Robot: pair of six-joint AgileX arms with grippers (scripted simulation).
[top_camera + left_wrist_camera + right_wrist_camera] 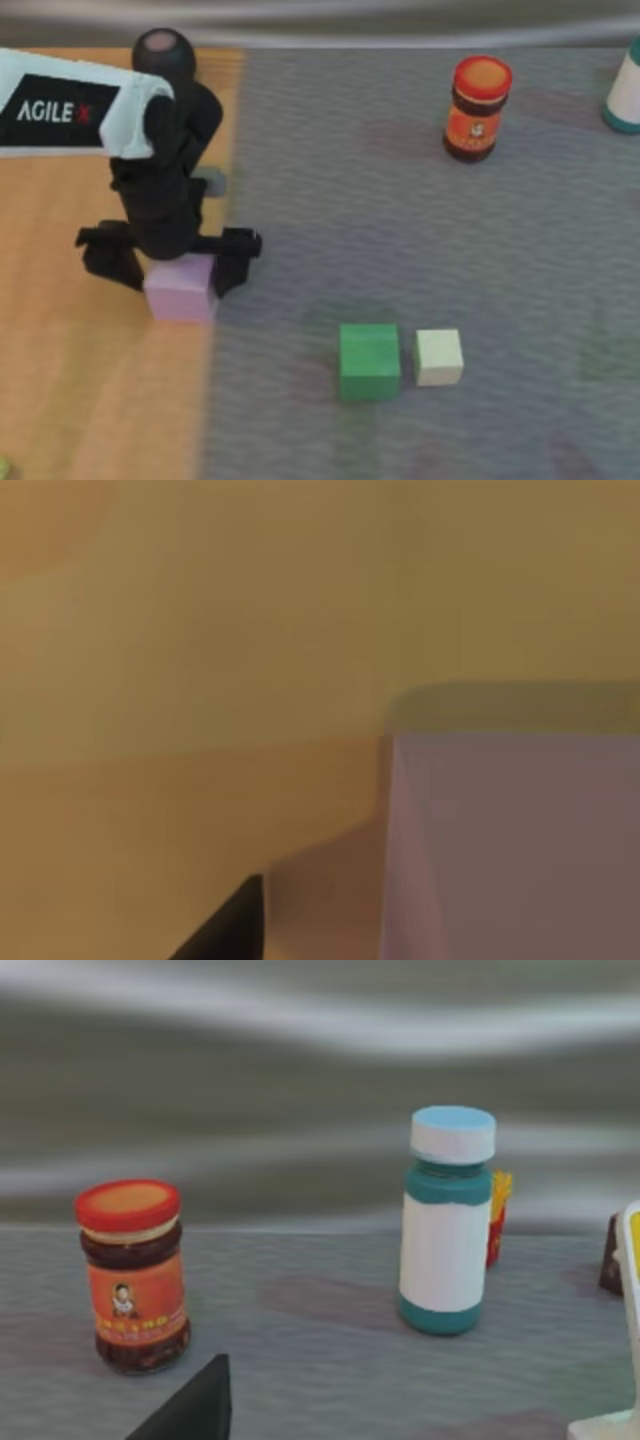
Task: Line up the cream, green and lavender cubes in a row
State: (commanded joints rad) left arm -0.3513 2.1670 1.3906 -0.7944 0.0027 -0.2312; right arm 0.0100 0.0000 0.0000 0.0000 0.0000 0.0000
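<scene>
1. Nearest the overhead camera stands the left arm [150, 150], reaching down over the wooden strip at the table's left side.
2. Left gripper [180, 262] sits directly above the lavender cube [182, 288], its two fingers spread wide, one on each side of the cube; they do not appear to be pressed against it yet. Judged from this pose, the fingers straddle the cube so that a closing motion would clamp it squarely.
3. Left wrist view shows the lavender cube's [510, 840] face close up, with one dark fingertip [228, 925] clear of its side, which supports the reading of an open grip.
4. Green cube [369, 360] and cream cube [438, 356] rest just beside each other on the grey mat, with a narrow gap between them, already forming the start of a row.
5. Lavender cube lies well apart, to their left, so it is likely the remaining piece to move into line.
6. Right arm is outside the overhead view; its wrist camera faces a red-lidded jar [133, 1275] and a white bottle [447, 1222]. The state of its fingers cannot be determined.
</scene>
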